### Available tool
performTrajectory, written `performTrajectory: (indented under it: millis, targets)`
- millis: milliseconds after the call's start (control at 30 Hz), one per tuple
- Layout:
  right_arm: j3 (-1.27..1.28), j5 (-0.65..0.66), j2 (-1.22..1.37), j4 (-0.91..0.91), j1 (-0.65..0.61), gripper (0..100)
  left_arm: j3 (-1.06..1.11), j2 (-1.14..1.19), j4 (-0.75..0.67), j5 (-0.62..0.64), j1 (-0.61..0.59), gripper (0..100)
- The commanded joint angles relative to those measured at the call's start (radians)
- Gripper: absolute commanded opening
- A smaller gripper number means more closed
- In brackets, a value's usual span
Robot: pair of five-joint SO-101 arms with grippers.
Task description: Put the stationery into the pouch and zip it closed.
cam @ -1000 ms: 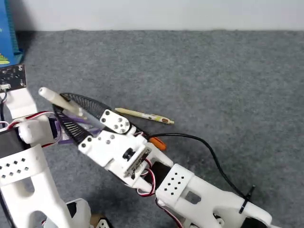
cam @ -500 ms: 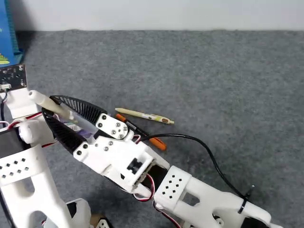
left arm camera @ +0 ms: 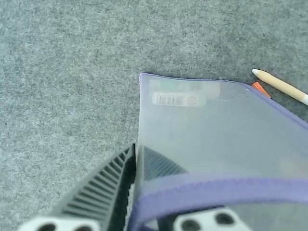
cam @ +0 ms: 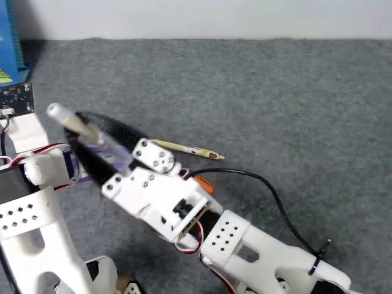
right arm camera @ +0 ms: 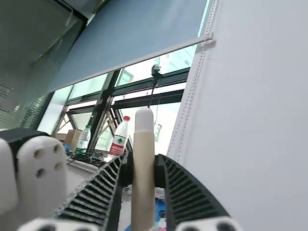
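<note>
The right claw (right arm camera: 143, 166) is clamped on a cream pen (right arm camera: 143, 130), which points upward. The left claw (left arm camera: 138, 156) pinches the edge of the translucent pouch (left arm camera: 211, 130). A second pen (cam: 184, 147) lies on the grey desk (cam: 294, 92) nearby.

Grey felt tabletop (cam: 275, 92), white wall (cam: 214, 18) behind, roller blind (right arm camera: 130, 33) half over windows (right arm camera: 166, 113)

White arms (cam: 245, 245), black ribbed fingers (right arm camera: 187, 195), black cable (cam: 275, 199)

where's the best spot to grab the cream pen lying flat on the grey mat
Mid-barrel, from straight above, jaws across its thin width. The cream pen lies flat with bare mat on its far side, while the orange pen and the right arm crowd its near side.
</note>
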Motion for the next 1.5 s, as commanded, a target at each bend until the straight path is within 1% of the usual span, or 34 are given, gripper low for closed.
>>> performTrajectory:
  millis: [0,267,467,567,667,867,1000,1067,1167,1333,1467]
  targets:
    - [-0.051,0.005,-0.005,-0.012,0.068,0.8,-0.007,-0.005,-0.028,0.000,0.005,1]
    - [-0.052,0.005,0.047,-0.012,0.139,0.8,-0.007,-0.005,-0.025,0.000,0.005,1]
    - [-0.052,0.006,0.090,-0.010,0.269,0.8,-0.004,-0.005,-0.023,0.000,0.003,1]
    - [-0.052,0.011,0.084,0.005,0.294,0.8,-0.004,-0.005,-0.028,0.000,0.003,1]
    - [-0.091,0.012,0.047,0.119,0.295,0.8,-0.005,-0.005,-0.028,0.000,0.005,1]
    - [-0.247,0.005,-0.038,0.447,0.277,0.8,-0.005,-0.005,-0.028,0.000,0.005,1]
    - [-0.290,0.002,-0.047,0.581,0.246,0.8,-0.007,-0.005,-0.026,0.000,0.005,1]
    - [-0.293,-0.038,-0.051,0.602,0.236,0.8,-0.007,-0.005,-0.023,0.000,0.005,1]
    - [-0.304,-0.137,-0.058,0.607,0.236,0.8,-0.005,-0.005,-0.021,0.000,0.003,1]
    - [-0.336,-0.325,-0.101,0.728,0.236,0.8,-0.005,-0.005,-0.021,0.000,0.003,1]
    - [-0.373,-0.448,-0.108,0.799,0.237,0.8,-0.005,-0.005,-0.021,0.000,0.003,1]
